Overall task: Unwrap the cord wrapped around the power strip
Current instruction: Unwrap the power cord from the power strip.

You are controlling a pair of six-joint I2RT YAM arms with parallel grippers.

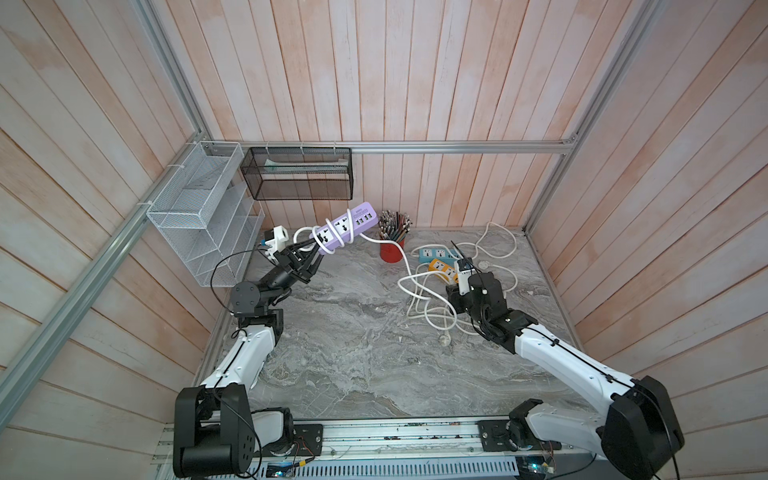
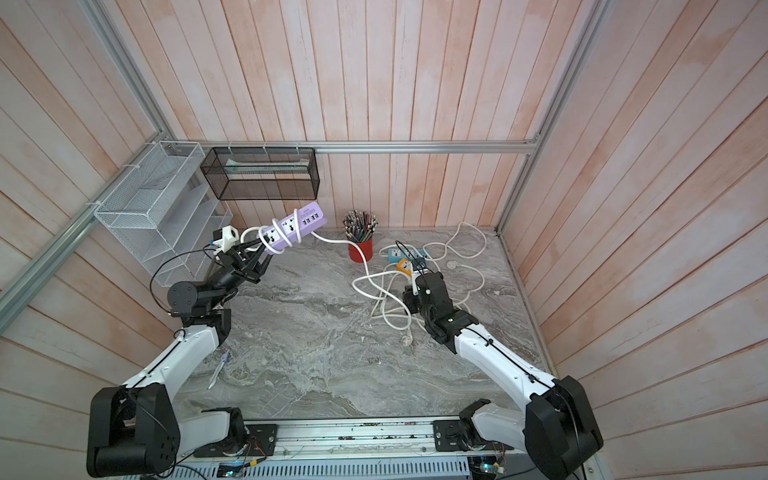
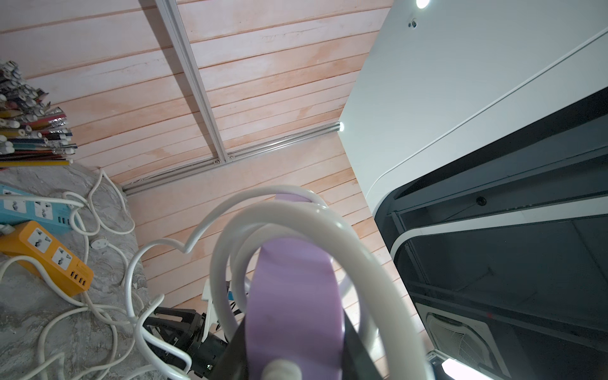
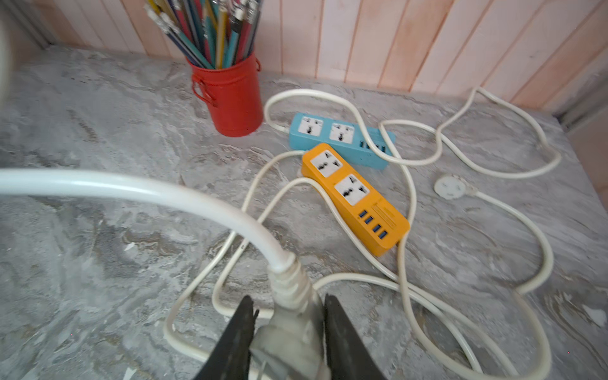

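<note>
My left fingers [image 3: 235, 358] clamp the strip [image 1: 361, 219] at ten o'clock, right fingers [image 4: 237, 335] the plug [image 4: 289, 332]; next I must circle the cord [image 4: 131, 187] off.

- Bench [image 1: 353, 353]: grey, marble-patterned surface.
- Red pot [image 1: 390, 252]: stands upright near the back wall, filled with pencils [image 1: 395, 224].
- Blue power strip [image 1: 432, 253]: lies flat, sockets up, near the red pot.
- Orange power strip [image 4: 355, 197]: lies flat just beside the blue one, at an angle to it.
- Loose white cords [image 4: 513, 108]: lie in loops around both strips; a round white plug [image 4: 449, 187] rests on the bench nearby.
- White wire rack [image 1: 195, 208]: mounted on the side wall.
- Black mesh basket [image 1: 297, 174]: hangs from the aluminium rail [image 1: 457, 147].
- Pen [image 2: 218, 370]: lies on the bench, well apart from the strips.
</note>
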